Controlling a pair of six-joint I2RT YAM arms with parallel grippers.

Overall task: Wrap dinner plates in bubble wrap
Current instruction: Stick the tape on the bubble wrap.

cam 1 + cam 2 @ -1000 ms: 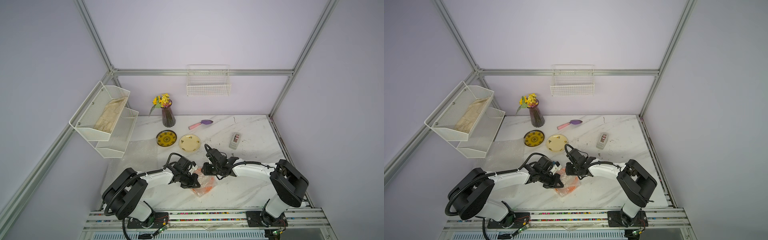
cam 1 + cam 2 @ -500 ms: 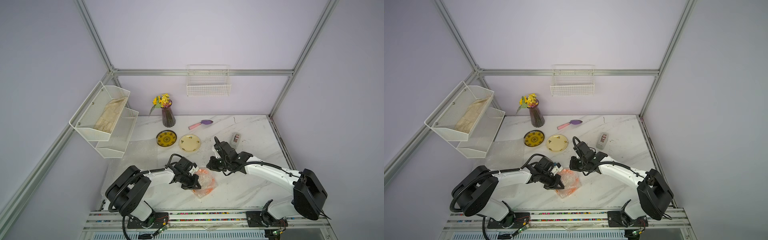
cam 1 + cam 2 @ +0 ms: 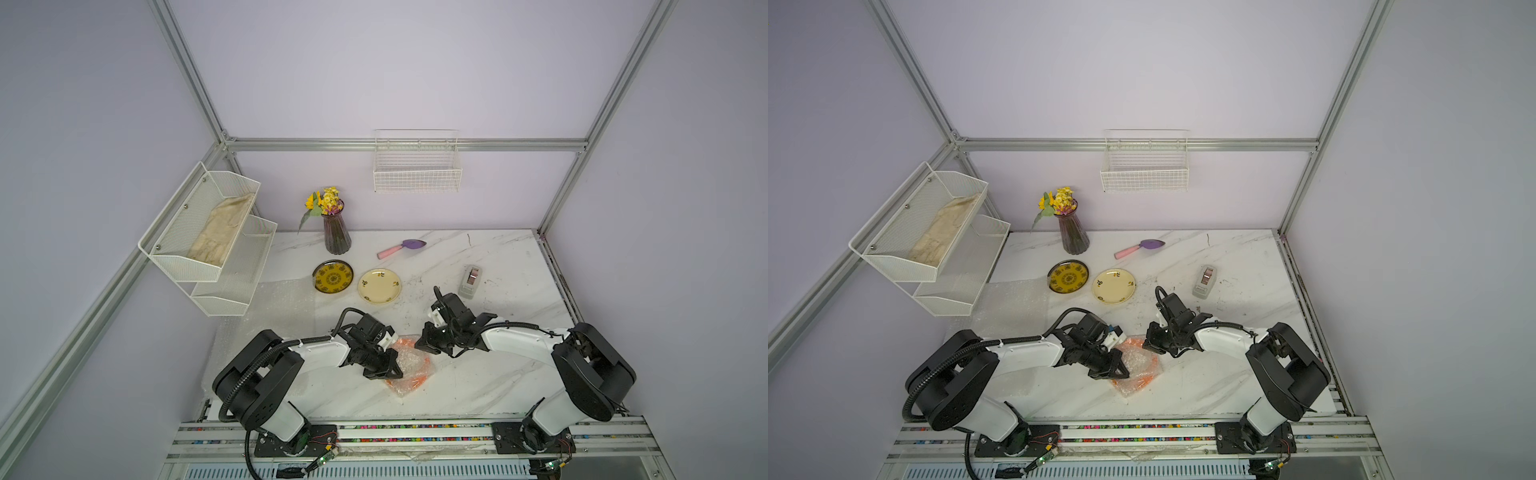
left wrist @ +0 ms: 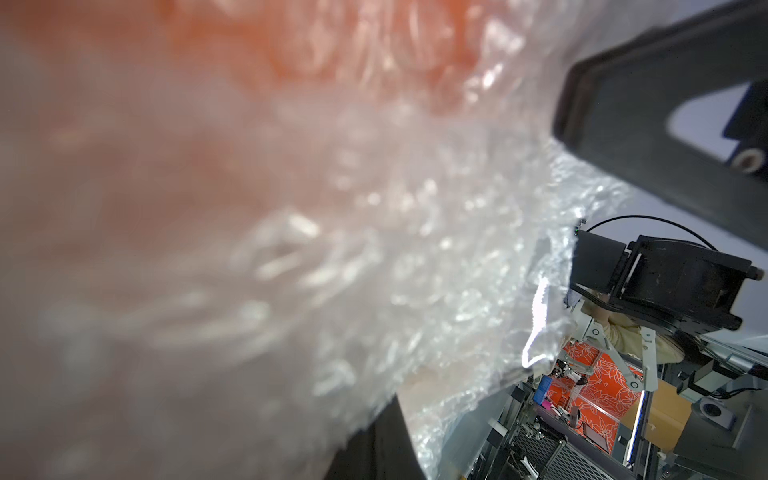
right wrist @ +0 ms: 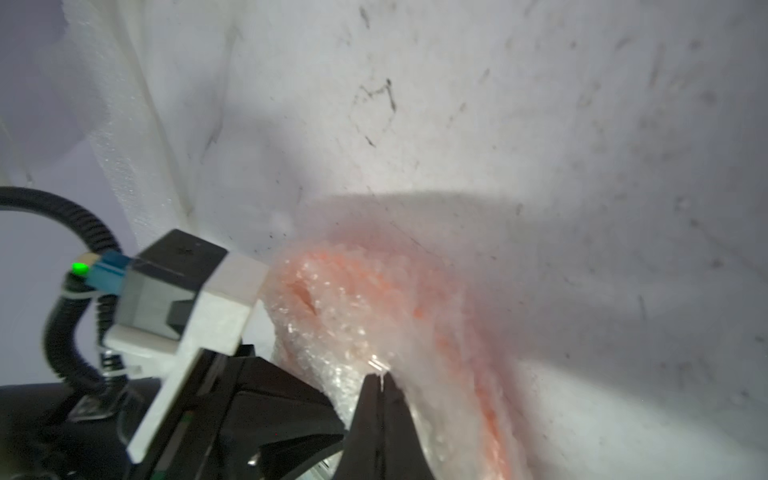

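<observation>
Near the front middle of the worktop (image 3: 478,374) lay the orange plate (image 3: 420,371), loosely bundled in bubble wrap (image 3: 402,387), its rim glowing through the film. The left tool (image 3: 384,368) rested on the near side of the bundle, its jaws closed on a gather of wrap. Crinkled film running between its fingers filled that arm's wrist view. It probably held the folded layers down so they could not spring open. The right tool (image 3: 423,344) sat at the bundle's far edge, tips pinched tight on a thin flap of film, likely to draw that flap across the plate. Farther back, the cream plate (image 3: 379,286) and the yellow plate (image 3: 333,276) lay bare near a spare sheet (image 3: 278,303). The tape dispenser (image 3: 471,282) stood on the right arm's side of the worktop, presumably for sealing.
</observation>
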